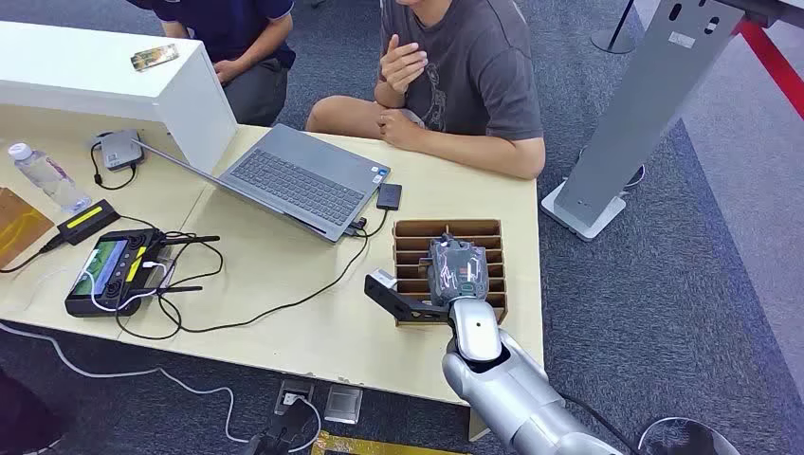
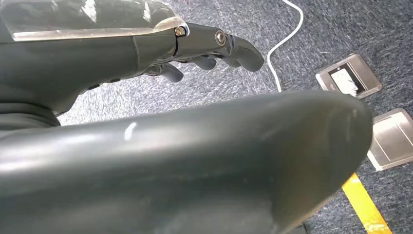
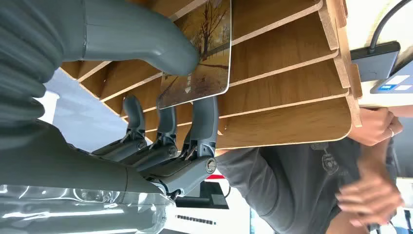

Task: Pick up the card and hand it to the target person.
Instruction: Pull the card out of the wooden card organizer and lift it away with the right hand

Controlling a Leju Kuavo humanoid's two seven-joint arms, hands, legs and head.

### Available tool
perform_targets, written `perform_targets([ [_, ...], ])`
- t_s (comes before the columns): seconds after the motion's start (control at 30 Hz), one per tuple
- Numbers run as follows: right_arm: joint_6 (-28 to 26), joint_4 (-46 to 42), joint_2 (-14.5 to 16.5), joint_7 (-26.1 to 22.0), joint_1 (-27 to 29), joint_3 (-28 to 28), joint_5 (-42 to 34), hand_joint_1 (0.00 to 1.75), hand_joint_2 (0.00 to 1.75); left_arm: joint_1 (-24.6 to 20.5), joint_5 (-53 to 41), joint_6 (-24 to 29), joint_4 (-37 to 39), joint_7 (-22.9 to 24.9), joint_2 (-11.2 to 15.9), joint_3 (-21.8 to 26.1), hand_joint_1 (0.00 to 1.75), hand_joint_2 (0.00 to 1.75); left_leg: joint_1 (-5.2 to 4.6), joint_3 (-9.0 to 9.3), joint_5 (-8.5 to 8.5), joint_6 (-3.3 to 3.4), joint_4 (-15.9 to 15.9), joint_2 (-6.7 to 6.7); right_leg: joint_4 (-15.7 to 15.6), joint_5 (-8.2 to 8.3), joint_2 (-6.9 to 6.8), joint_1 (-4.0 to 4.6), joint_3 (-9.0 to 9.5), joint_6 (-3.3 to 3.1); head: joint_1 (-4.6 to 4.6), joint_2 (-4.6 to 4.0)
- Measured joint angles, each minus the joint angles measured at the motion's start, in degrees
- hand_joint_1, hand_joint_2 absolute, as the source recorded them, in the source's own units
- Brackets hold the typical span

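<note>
Standing in a slot of the wooden rack [image 3: 292, 73], the card [image 3: 202, 53] is pinched by the right hand [image 1: 457, 270]: thumb [image 3: 141, 36] on its printed face, fingers [image 3: 204, 122] behind it. The rack sits on the table [image 1: 284, 322] at the 4 o'clock position from the laptop [image 1: 294, 180]. The person in the grey shirt [image 1: 474, 66] sits at the rack's 12 o'clock. The left hand [image 2: 209, 48] hangs above the carpet [image 2: 311, 29], fingers loosely curled, holding nothing.
</note>
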Motion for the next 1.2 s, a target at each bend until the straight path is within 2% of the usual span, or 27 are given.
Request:
perform_targets([
  [0.5, -1.0, -1.5, 0.0, -1.7, 0.3, -0.1, -3.8, 1.41, 1.75, 0.0, -0.1, 0.0, 0.0, 0.0, 0.0, 0.0, 0.00, 0.00, 0.00, 0.01, 0.00, 0.00, 0.0, 0.03, 0.0, 0.00, 0.03, 0.00, -0.01, 0.00, -0.02, 0.00],
  [1.0, -1.1, -2.3, 0.0, -2.0, 0.7, -0.1, -3.9, 1.43, 1.75, 0.1, -0.1, 0.0, 0.0, 0.0, 0.0, 0.0, 0.00, 0.00, 0.00, -0.02, 0.00, 0.00, 0.0, 0.01, 0.0, 0.00, 0.01, 0.00, -0.02, 0.00, 0.01, 0.00],
  [1.2, -1.3, -3.8, -0.1, -2.0, 1.0, -0.3, -4.8, 1.38, 1.75, 0.1, -0.1, 0.0, 0.0, -0.2, 0.0, 0.1, 0.00, 0.00, 0.00, -0.02, 0.00, 0.00, 0.0, 0.01, 0.0, 0.00, 0.01, 0.00, -0.03, 0.00, -0.02, 0.00],
])
